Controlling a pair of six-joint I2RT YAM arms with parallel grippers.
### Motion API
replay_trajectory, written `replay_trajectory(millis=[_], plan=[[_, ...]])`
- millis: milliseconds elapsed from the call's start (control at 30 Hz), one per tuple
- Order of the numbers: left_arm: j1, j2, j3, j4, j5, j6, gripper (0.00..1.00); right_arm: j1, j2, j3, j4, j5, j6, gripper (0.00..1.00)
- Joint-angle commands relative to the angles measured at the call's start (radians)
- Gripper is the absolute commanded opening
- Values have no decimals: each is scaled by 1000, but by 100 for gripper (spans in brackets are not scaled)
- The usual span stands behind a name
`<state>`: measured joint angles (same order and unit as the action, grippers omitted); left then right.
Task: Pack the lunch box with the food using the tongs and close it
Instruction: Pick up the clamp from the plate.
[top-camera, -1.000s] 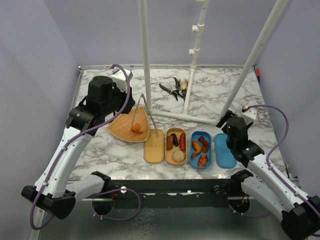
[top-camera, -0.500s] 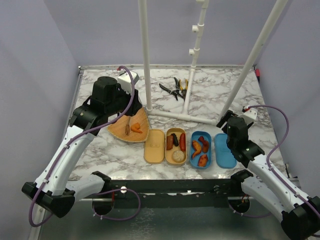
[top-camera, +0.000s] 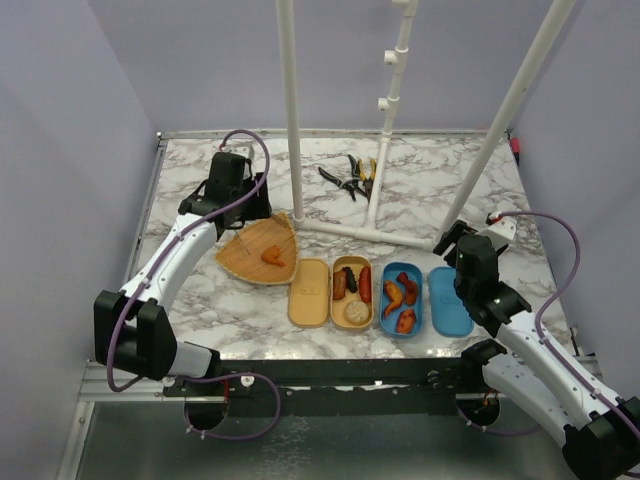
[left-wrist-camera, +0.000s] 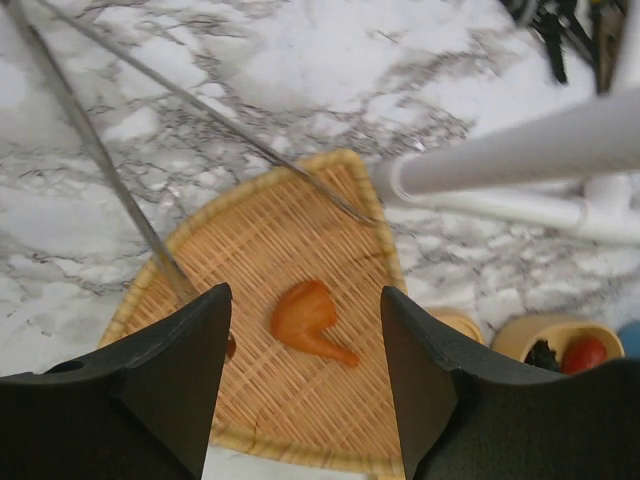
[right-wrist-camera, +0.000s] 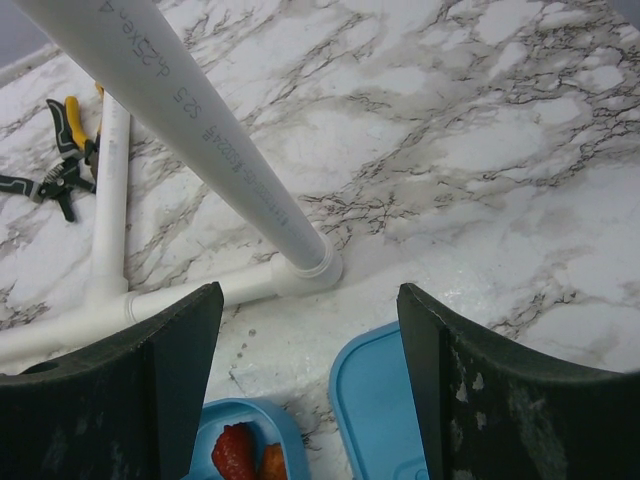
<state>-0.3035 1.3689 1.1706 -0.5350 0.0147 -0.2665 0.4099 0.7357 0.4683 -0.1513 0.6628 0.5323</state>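
The tongs lie loose, their two thin metal arms reaching from the marble onto the woven tray. An orange drumstick-shaped food piece rests on that tray. My left gripper hangs open above it, holding nothing. The tan lunch box holds dark and red sausage bits and a beige ball; its lid lies to its left. A blue box holds orange and red pieces, with its lid to its right. My right gripper stands open above that lid.
Black-and-yellow pliers lie at the back of the marble table. A white pipe frame stands just behind the boxes, one slanted pipe close in front of my right gripper. Purple walls enclose the sides.
My left gripper has opened and let go of the tongs, which now lie over the tray. The arm has come down lower. The orange piece stays on the tray.
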Motion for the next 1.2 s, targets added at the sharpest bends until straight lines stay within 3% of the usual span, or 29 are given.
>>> replay_trajectory(millis=[0, 133, 333, 800, 1167], plan=[[103, 13, -90, 207, -123, -206, 63, -7, -35, -7, -10, -3, -10, 75], [129, 52, -135, 271, -257, -309, 63, -7, -47, -13, -7, -8, -21, 76], [129, 165, -86, 272, -379, -373, 66, -8, -45, -16, 14, -40, -32, 76], [193, 486, 213, 157, -385, -342, 71, -7, -60, -35, 40, -92, -40, 77], [258, 628, 343, 88, -369, -308, 72, -7, -25, -37, 56, -106, -46, 78]])
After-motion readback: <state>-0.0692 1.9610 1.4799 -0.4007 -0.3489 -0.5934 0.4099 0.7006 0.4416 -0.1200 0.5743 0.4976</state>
